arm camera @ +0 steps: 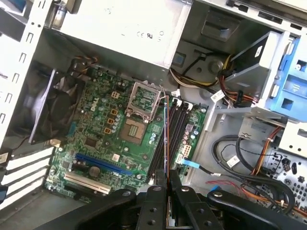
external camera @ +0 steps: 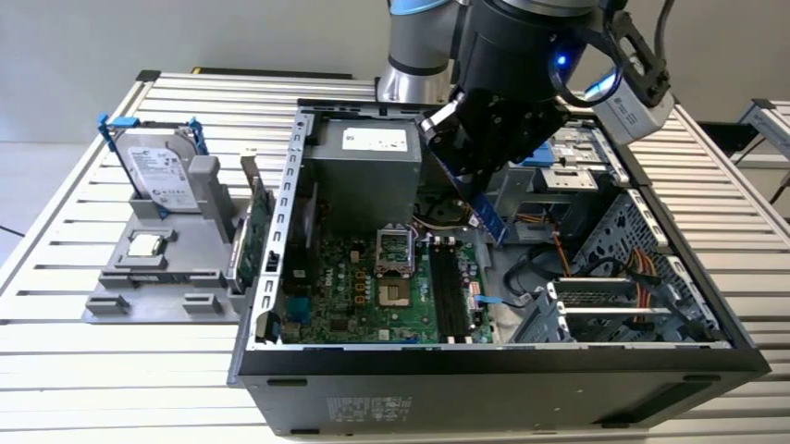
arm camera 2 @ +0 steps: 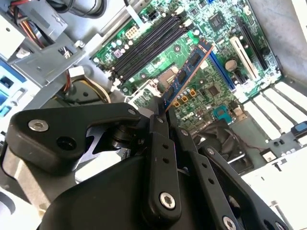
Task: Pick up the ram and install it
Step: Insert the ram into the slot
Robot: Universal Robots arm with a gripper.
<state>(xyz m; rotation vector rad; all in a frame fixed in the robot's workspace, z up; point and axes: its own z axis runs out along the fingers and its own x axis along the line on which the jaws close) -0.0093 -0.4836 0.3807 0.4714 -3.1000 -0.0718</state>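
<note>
The exterior view's sitting high and back a bit, looking down into the open computer case (external camera: pixel 494 393). Both wrist views are hanging in close, sharing the motherboard (arm camera 2: pixel 204 36) (arm camera: pixel 96 139) from different angles.

Robot lab: slatted bench (external camera: pixel 74 370), opened computer (external camera: pixel 494 393)

The claw (external camera: pixel 476 196) hangs over the open case (external camera: pixel 494 375) on the worktop (external camera: pixel 111 370), ram (arm camera 2: pixel 188 75) pinched in it. Beneath lies the motherboard (arm camera: pixel 96 139), memory slots (arm camera: pixel 178 127) right below the ram. The hard drive (external camera: pixel 161 171) stands well off, outside the case.
</note>
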